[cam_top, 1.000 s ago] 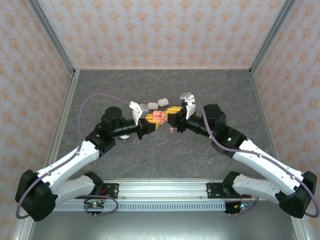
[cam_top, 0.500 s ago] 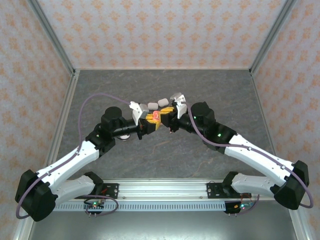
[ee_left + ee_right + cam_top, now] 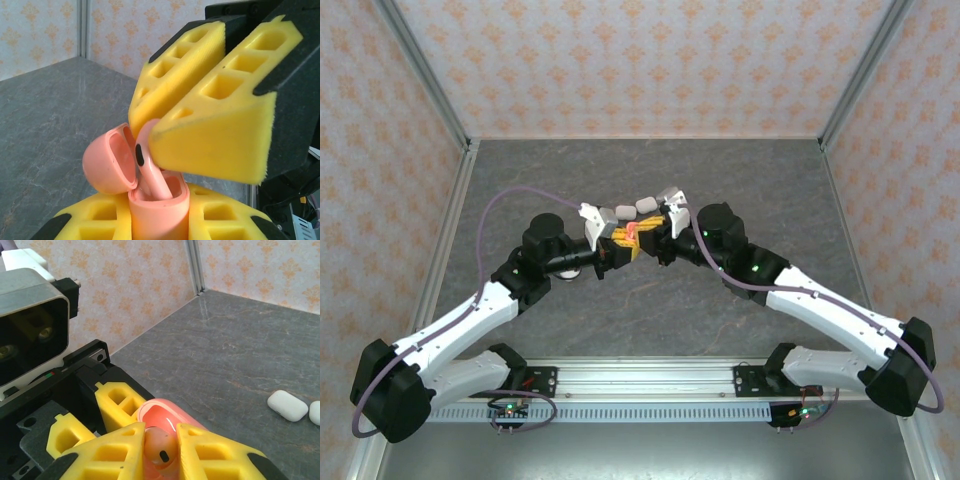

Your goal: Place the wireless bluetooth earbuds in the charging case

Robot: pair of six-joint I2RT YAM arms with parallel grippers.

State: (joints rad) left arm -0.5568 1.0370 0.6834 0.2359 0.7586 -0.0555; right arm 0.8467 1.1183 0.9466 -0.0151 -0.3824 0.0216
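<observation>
A pink earbud (image 3: pixel 147 170) is clamped between the yellow foam pads of the right claw (image 3: pixel 146 132), at their tips. Its long axis is held nearly upright, stem pointing down into the open-lidded pink charging case (image 3: pixel 159 220), which is gripped by the left claw (image 3: pixel 161 227). A dark oval is seen on its glossy head.
</observation>
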